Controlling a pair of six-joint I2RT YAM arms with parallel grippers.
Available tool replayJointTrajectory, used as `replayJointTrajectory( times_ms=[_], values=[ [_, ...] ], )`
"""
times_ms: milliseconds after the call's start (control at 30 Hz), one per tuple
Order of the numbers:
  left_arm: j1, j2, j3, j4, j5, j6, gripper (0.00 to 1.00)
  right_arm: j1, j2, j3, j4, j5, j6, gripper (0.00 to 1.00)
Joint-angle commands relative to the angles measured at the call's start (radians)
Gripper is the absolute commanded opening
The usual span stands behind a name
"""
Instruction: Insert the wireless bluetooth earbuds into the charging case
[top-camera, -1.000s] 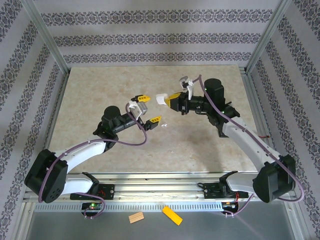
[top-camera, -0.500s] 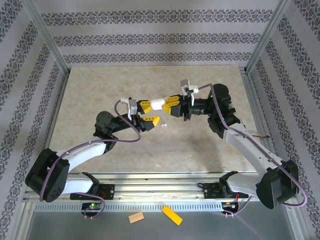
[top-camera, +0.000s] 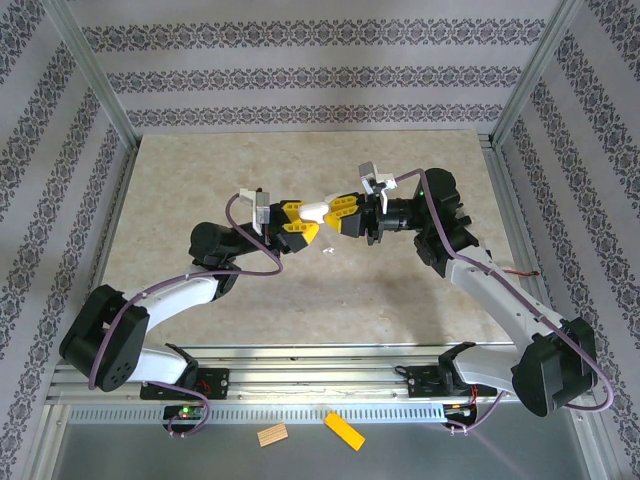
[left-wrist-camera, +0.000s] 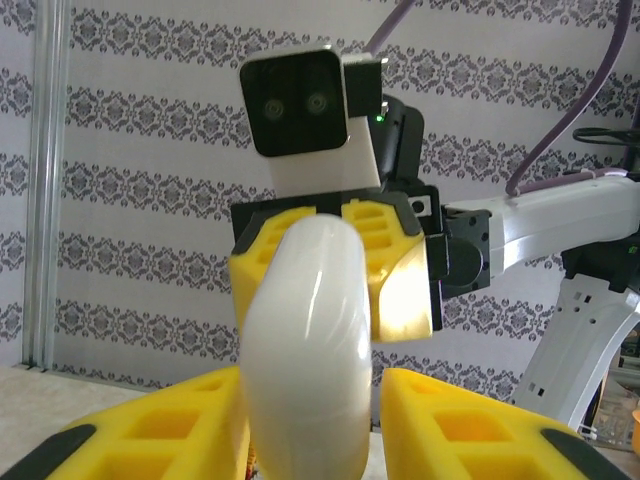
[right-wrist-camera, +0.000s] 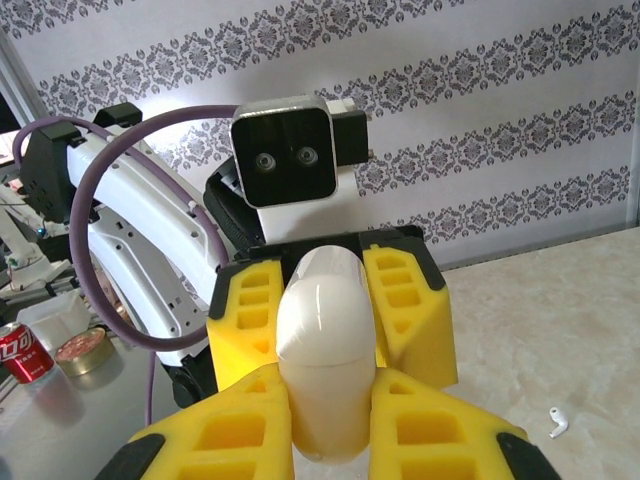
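Case-prep step, seems: R gripper (top-camera: 338, 210) clamped on charging case (top-camera: 315, 210), midair. L gripper (top-camera: 300, 218) jaws narrow round case's other end, firm hold can't tell. Earbud (top-camera: 327, 250) on table (top-camera: 200, 200) below case. Next prob: L closes on case, R lets go.

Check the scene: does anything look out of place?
One earbud lies loose on the table, while the left end effector and right end effector hold the charging case in the air. It belongs inside.
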Motion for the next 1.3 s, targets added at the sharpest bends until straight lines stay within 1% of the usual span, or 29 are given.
replayJointTrajectory(
  times_ms=[0,100,200,267,367,433,533,700,800,1033,1200,1267],
  values=[
    [0.013,-0.001,0.029,0.08,0.026,-0.025,0.34,0.01,0.003,-0.008,0.038,-0.03,-0.015,0.14],
    [0.014,0.007,0.032,0.08,0.029,-0.024,0.28,0.009,0.007,-0.004,0.036,-0.029,-0.018,0.15],
    [0.014,0.013,0.035,0.08,0.034,-0.021,0.16,0.009,0.012,0.002,0.035,-0.028,-0.016,0.15],
    [0.016,0.015,0.036,0.08,0.036,-0.015,0.1,0.009,0.013,0.003,0.03,-0.021,-0.015,0.18],
    [0.021,0.023,0.032,0.08,0.041,0.0,0.06,0.008,0.006,0.007,0.013,0.025,-0.015,0.33],
    [0.026,0.028,0.028,0.079,0.053,0.022,0.04,0.009,0.003,0.018,-0.026,0.084,-0.028,0.42],
    [0.028,0.019,0.016,0.079,0.06,0.053,0.03,0.003,0.01,0.035,-0.063,0.141,-0.029,0.47],
    [0.029,0.001,0.002,0.045,0.085,0.102,0.03,-0.011,0.036,0.058,-0.068,0.215,0.022,0.49],
    [0.028,-0.005,-0.009,0.023,0.085,0.13,0.03,-0.013,0.05,0.073,-0.066,0.221,0.039,0.52],
    [0.028,0.009,-0.031,0.057,0.067,0.127,0.02,-0.013,0.072,0.103,-0.068,0.229,0.054,0.58],
    [0.027,0.006,-0.042,0.053,0.065,0.145,0.02,-0.018,0.088,0.121,-0.098,0.273,0.064,0.61],
    [0.027,0.004,-0.044,0.043,0.062,0.158,0.01,-0.023,0.101,0.128,-0.1,0.285,0.078,0.64]
  ],
)
